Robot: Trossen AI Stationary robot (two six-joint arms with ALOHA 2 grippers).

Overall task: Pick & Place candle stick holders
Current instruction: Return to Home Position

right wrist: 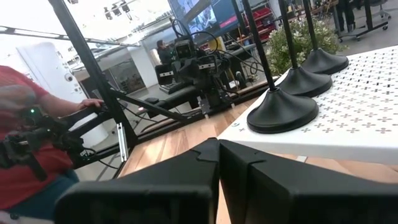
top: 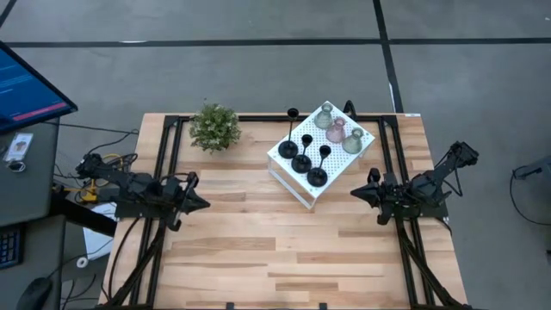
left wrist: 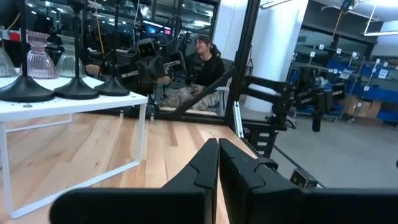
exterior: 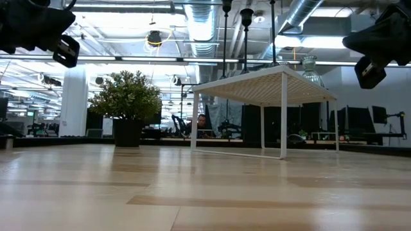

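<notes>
Three black candle stick holders (top: 301, 162) stand in a row by their round bases on the near-left half of a white perforated box (top: 303, 191). Three glass holders, two greenish-grey (top: 324, 116) and one pink (top: 336, 131), stand on its far-right half. My left gripper (top: 205, 204) hovers shut over the table's left side and points toward the box. My right gripper (top: 353, 194) hovers shut just right of the box's near corner. In the right wrist view the black bases (right wrist: 280, 111) sit close ahead of the shut fingers (right wrist: 217, 155). Neither gripper holds anything.
A green potted plant (top: 214, 127) stands at the table's far edge, left of the box. Bare wood (top: 275, 250) spreads between the arms and toward the near edge. Black frame rails (top: 164, 155) run along both sides. People show in the room beyond the table (left wrist: 208, 59).
</notes>
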